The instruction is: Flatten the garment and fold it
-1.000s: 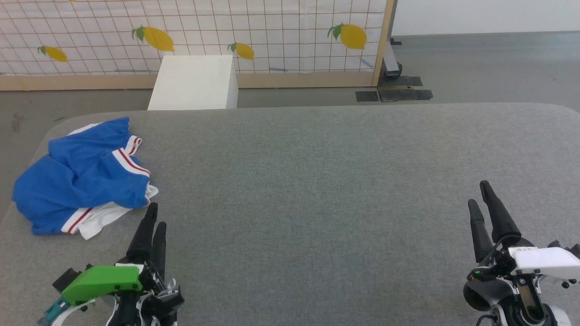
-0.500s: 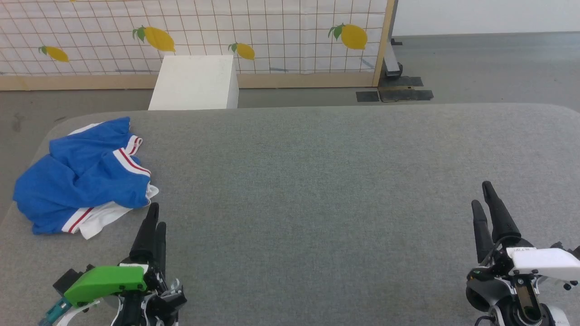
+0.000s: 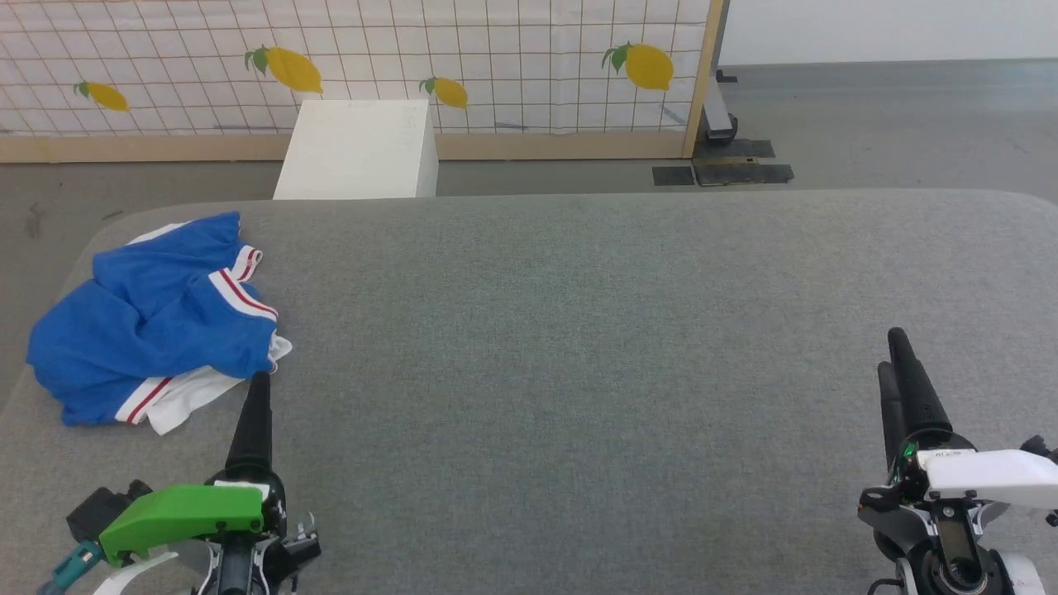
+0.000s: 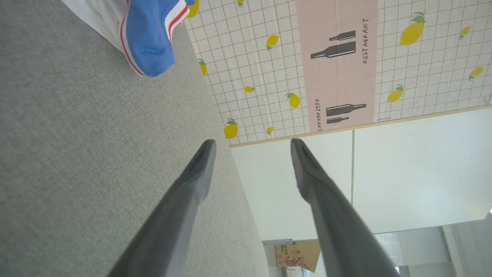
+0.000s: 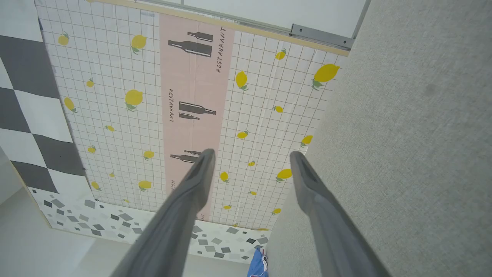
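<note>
1. Grey fabric-topped table fills the scene. A lemon-print screen and a white box stand just beyond the table's far edge.
2. At the table's far-left corner lies the garment, a crumpled heap with its blue body bunched over a white sleeve and its striped trim showing. Nothing is flat yet, so I'd say the spreading hasn't begun.
3. At the table's near-left, the left gripper points level out past the heap, its tip well above the table and short of the cloth. It isn't touching the cloth. The wrist view shows its two fingers spread apart with nothing between them, and it isn't lined up with the cloth.
4. At the table's near-right is the right gripper, well apart from the garment. Its fingers are spread too and hold nothing. It's probably waiting there until cloth comes toward the table's middle.
5. One thing to watch: the heap hugs the table's left edge, so a careless tug could slide it off.
</note>
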### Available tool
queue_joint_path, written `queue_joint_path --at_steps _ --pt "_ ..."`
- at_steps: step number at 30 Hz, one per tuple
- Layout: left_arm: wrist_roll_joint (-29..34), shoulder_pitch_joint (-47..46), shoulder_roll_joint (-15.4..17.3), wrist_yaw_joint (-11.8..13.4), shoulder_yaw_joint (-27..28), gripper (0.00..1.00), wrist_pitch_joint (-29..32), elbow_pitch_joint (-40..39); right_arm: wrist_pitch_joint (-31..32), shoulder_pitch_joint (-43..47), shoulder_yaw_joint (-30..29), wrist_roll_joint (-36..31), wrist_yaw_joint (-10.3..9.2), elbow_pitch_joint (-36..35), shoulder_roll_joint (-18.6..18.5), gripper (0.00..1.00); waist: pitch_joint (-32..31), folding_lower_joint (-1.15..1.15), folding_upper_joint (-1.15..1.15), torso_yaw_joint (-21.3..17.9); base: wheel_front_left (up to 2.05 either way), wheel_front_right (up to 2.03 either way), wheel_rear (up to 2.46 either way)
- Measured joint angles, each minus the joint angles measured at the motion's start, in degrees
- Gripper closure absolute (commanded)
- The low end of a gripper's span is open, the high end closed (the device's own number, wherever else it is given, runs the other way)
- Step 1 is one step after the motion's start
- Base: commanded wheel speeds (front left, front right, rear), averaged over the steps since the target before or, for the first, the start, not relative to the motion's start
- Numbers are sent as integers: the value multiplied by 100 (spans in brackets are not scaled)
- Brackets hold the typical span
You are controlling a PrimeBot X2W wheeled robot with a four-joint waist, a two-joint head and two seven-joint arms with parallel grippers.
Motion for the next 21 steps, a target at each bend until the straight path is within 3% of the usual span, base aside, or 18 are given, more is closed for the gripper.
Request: queue_joint_path --at_steps 21 --pt "2264 15 126 0 -335 0 -396 -125 -401 56 151 -1911 0 -310 0 0 1 0 0 14 0 0 0"
